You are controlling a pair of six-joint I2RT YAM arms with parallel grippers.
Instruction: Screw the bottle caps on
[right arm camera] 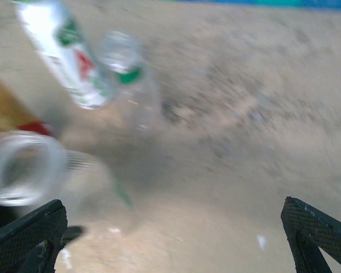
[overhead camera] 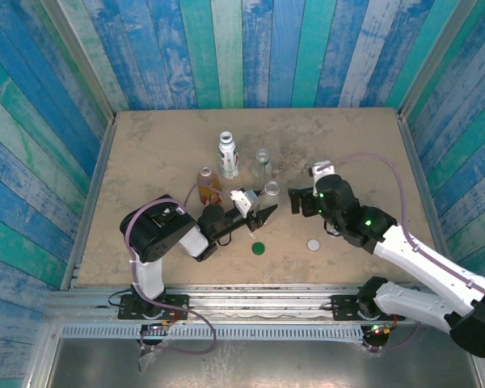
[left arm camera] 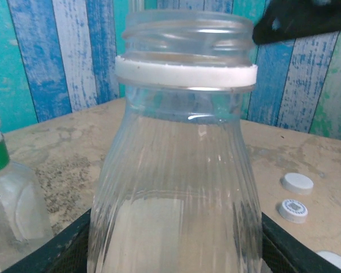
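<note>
The clear bottle (overhead camera: 272,190) is ribbed, thin plastic, uncapped, with a white ring below its threaded neck. It looks empty and stands mid-table between the left gripper's (overhead camera: 267,212) textured black pads (left arm camera: 57,250), which press against its sides. The right gripper (overhead camera: 294,202) hangs just right of it, jaws spread wide and empty.

Behind stand the white-labelled bottle (overhead camera: 228,155), the amber bottle (overhead camera: 208,184) with orange-brown liquid, and a small clear bottle (overhead camera: 263,162) wearing a green band.

On the sandy, speckled table (overhead camera: 145,162) lie flat round caps: a dark green cap (overhead camera: 258,248) and a white cap (overhead camera: 314,243) near the front edge. The left wrist view adds two pale caps (left arm camera: 297,182), one printed on top.
</note>
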